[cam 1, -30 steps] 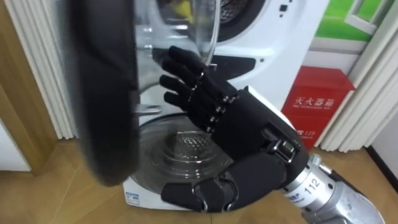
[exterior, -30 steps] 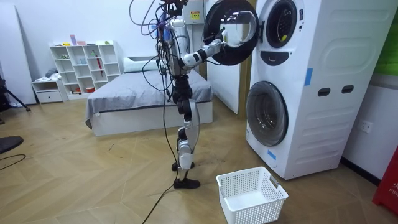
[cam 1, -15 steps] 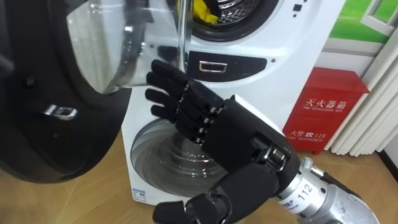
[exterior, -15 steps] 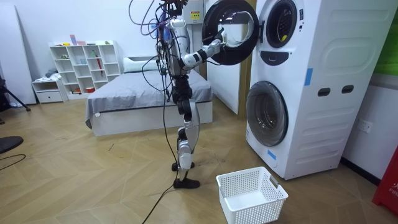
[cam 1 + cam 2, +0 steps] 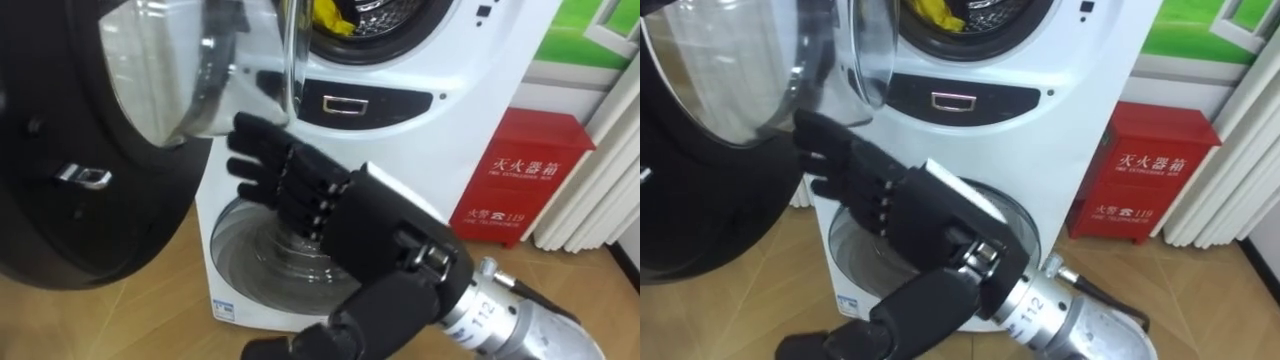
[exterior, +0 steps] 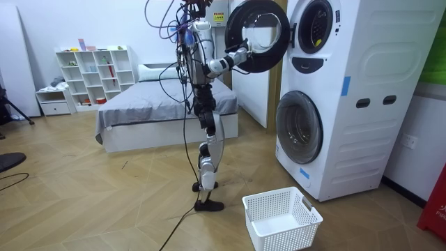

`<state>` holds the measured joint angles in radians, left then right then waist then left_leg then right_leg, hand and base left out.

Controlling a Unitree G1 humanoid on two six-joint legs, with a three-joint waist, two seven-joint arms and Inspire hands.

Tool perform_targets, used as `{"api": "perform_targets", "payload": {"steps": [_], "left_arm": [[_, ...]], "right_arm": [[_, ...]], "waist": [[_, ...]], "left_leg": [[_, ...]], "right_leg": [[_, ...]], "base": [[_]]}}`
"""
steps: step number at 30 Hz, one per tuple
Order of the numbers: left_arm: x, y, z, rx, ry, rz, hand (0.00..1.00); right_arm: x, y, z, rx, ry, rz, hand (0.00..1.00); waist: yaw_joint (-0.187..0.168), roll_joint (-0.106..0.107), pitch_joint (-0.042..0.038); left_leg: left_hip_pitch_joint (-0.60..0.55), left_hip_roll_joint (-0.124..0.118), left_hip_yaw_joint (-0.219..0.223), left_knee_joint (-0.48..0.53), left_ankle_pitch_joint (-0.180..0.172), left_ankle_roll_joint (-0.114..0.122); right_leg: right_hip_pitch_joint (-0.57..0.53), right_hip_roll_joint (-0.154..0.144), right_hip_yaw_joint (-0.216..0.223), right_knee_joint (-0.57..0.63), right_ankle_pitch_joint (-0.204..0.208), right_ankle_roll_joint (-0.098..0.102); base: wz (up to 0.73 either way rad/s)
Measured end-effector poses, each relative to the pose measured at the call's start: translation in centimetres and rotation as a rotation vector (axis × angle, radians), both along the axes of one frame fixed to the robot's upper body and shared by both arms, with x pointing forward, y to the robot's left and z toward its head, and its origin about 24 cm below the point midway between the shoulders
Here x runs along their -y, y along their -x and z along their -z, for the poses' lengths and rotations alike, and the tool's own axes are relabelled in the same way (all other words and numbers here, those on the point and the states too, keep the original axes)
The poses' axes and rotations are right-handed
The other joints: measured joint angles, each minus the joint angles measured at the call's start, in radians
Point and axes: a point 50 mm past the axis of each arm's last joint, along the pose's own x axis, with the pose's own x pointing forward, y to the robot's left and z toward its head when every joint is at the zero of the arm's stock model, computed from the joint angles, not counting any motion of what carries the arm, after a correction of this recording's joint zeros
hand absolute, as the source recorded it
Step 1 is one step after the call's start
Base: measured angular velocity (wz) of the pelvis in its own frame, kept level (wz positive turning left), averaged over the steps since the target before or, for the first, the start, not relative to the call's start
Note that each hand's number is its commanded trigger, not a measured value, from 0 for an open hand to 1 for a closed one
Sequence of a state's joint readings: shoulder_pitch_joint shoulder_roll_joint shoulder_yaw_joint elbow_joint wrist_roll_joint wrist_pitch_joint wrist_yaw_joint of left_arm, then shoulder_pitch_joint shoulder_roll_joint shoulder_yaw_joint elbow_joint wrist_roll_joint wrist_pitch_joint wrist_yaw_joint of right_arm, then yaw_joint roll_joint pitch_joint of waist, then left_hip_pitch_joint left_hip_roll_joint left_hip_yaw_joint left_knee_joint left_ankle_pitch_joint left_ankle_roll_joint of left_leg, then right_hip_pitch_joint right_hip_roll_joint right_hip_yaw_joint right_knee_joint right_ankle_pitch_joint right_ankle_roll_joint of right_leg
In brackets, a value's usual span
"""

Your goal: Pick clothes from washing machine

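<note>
Under the door glass [image 5: 165,75]: your right hand [image 5: 375,228], fingers straight, holding nothing; tips by the glass rim, contact unclear.
Left side: door [image 5: 60,230] stands wide open.
Clothes: yellow garment [image 5: 330,14] in the drum [image 5: 385,12], at the opening's lower edge.
Direction: garment lies up and slightly right of your fingertips; long axis unclear.
Next: likely move left under the door glass.
</note>
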<state>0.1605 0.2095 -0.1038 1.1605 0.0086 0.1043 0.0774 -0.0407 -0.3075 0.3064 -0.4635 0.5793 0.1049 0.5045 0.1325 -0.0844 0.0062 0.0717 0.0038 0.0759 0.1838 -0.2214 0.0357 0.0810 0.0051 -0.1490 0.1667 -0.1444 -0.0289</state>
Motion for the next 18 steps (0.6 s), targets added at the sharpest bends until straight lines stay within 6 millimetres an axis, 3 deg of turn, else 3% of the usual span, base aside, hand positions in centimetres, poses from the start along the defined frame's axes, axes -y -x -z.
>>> {"api": "perform_targets", "payload": {"steps": [6,15,18], "left_arm": [[0.2,-0.8,0.0,0.008,0.001,0.028,0.00],[0.2,-1.0,0.0,-0.002,-0.010,0.047,0.00],[0.2,-1.6,0.0,0.003,-0.013,0.050,0.00]], "right_arm": [[-0.7,-0.8,0.5,-0.042,0.005,0.007,0.00],[-2.9,-4.4,-0.5,0.010,0.040,0.037,0.00],[-3.8,-4.2,-0.5,0.003,0.045,0.028,0.00]], "waist": [[0.009,0.003,0.0015],[0.021,0.004,0.0017],[0.051,-0.004,-0.0002]], "left_leg": [[-0.014,-0.001,-0.022,0.010,0.000,0.000],[-0.015,-0.001,-0.026,0.006,0.002,-0.002],[-0.016,0.000,-0.027,0.007,0.004,-0.003]], "right_leg": [[-0.002,-0.002,-0.017,0.001,0.000,0.000],[-0.006,0.000,-0.017,0.000,0.000,0.000],[-0.012,0.001,-0.017,0.000,0.000,0.000]], "base": [[0.09],[0.00],[0.00]]}}
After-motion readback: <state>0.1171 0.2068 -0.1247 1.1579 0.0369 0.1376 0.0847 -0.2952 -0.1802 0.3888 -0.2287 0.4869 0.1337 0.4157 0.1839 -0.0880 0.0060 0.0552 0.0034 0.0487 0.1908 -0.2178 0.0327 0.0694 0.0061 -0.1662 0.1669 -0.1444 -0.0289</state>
